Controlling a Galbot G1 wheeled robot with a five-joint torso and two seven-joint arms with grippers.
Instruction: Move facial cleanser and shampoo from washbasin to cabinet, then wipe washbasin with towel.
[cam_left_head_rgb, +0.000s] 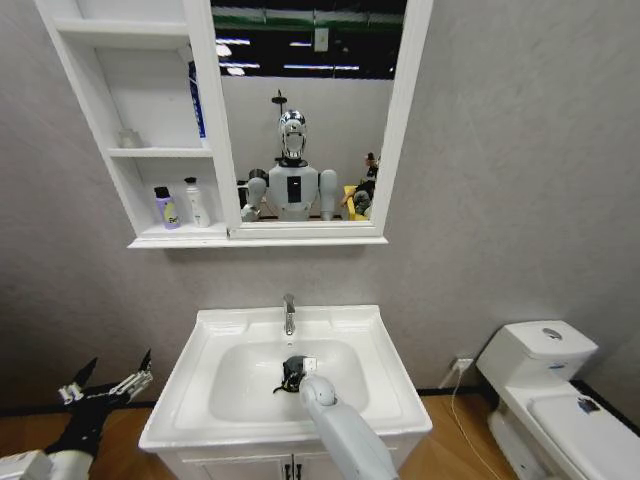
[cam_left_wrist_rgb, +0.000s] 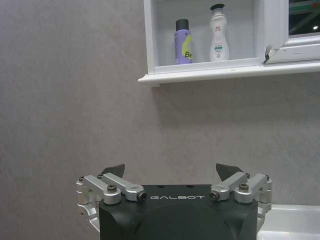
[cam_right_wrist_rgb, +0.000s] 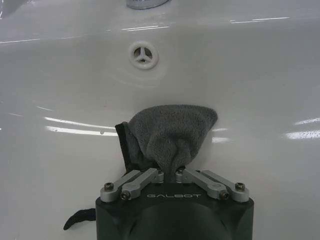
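Note:
My right gripper (cam_right_wrist_rgb: 170, 172) is shut on the dark grey towel (cam_right_wrist_rgb: 170, 132), pressing it against the inside of the white washbasin (cam_left_head_rgb: 385, 380) bowl just below the overflow hole (cam_right_wrist_rgb: 144, 54). In the head view the towel (cam_left_head_rgb: 292, 373) lies in the bowl under the chrome tap (cam_left_head_rgb: 289, 313), at the end of my right arm. Two bottles stand on the cabinet's (cam_left_head_rgb: 150, 235) lowest shelf: a purple one (cam_left_head_rgb: 165, 208) and a white one (cam_left_head_rgb: 197, 202); which is the facial cleanser and which the shampoo I cannot tell. My left gripper (cam_left_head_rgb: 112, 375) hangs open at the basin's left, low down.
A white toilet (cam_left_head_rgb: 545, 385) stands to the right of the basin. The mirror (cam_left_head_rgb: 300, 120) beside the shelves reflects me. A small cup (cam_left_head_rgb: 129, 138) sits on the middle shelf. A grey wall runs behind everything.

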